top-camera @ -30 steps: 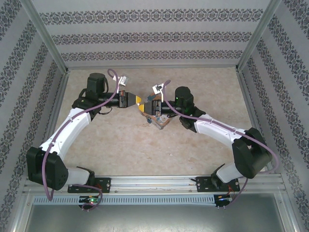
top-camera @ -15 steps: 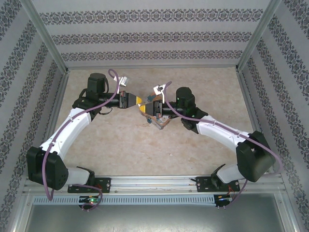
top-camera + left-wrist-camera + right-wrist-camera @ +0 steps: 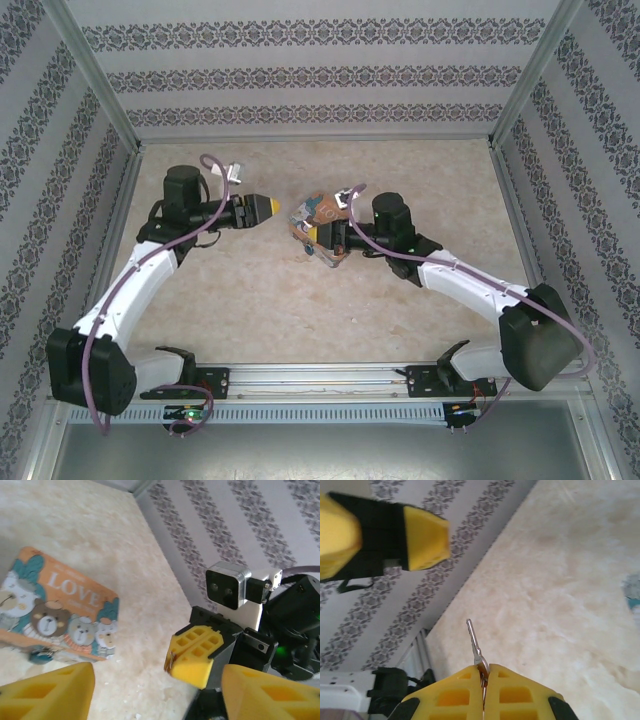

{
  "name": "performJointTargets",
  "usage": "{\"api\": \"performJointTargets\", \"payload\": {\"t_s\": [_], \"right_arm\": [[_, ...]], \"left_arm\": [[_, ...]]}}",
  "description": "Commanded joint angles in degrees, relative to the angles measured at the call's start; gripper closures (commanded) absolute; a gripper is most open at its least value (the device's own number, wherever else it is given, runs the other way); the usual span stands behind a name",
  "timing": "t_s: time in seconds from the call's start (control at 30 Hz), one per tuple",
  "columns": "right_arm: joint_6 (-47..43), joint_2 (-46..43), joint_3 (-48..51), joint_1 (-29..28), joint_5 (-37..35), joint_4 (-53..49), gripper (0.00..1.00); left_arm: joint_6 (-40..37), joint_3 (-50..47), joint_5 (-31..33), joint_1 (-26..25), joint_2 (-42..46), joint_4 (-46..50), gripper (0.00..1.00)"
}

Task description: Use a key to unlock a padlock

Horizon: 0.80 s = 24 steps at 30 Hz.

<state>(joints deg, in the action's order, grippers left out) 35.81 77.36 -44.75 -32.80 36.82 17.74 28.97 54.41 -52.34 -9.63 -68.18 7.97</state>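
Observation:
My right gripper point(image 3: 484, 672) is shut on a small silver key point(image 3: 474, 640), whose blade sticks out past the yellow fingertips. In the left wrist view that same right gripper point(image 3: 176, 661) hangs above the table, with a sliver of the key at its tip. My left gripper point(image 3: 160, 700) is open and holds nothing, its yellow fingers point(image 3: 50, 692) wide apart. It hovers left of the right gripper point(image 3: 313, 232), a gap between them. The tiny teal padlock point(image 3: 39, 655) lies at the near edge of the orange-and-teal "LOVE" box point(image 3: 55, 605).
The box point(image 3: 320, 212) lies on the beige marbled table point(image 3: 250, 290) just behind the right gripper. Patterned walls with metal posts close in the table on three sides. Both arm bases point(image 3: 185, 375) are bolted to the rail at the near edge.
The left gripper has opened and drawn back to the left, away from the right gripper. The right gripper keeps the key and has shifted slightly, so the box now shows behind it.

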Motion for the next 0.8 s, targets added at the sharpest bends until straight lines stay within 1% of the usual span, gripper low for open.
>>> {"api": "performJointTargets", "payload": {"t_s": [0.0, 0.1, 0.17, 0.3, 0.43, 0.6, 0.77], "right_arm": [[-0.57, 0.93, 2.77, 2.28, -3.4, 0.81, 1.0], [1.01, 3.84, 3.53, 4.41, -3.85, 1.24, 1.0], [2.25, 6.33, 3.5, 5.56, -3.78, 1.57, 1.0], [3.46, 10.41, 2.54, 6.73, -4.57, 2.3, 1.0], [3.55, 13.99, 1.04, 7.64, -4.76, 2.55, 1.0], [3.15, 16.82, -0.15, 8.53, -4.3, 2.76, 1.0], [2.13, 18.8, -0.07, 9.13, -4.21, 1.73, 1.0]], "left_arm": [[-5.23, -5.74, 9.35, 0.59, 3.28, -1.44, 0.24], [-4.98, -12.31, 11.63, 0.27, 5.78, -6.18, 0.14], [-4.23, -15.36, 11.56, 0.02, 6.03, -9.05, 0.11], [-3.46, -18.65, 10.68, -1.12, 3.46, -12.38, 0.1], [-2.06, -21.24, 9.31, -2.53, -0.68, -20.02, 0.1], [-1.78, -21.89, 9.88, -4.68, -6.27, -25.42, 0.1], [-2.12, -21.68, 10.21, -6.73, -10.97, -29.76, 0.13]]}}
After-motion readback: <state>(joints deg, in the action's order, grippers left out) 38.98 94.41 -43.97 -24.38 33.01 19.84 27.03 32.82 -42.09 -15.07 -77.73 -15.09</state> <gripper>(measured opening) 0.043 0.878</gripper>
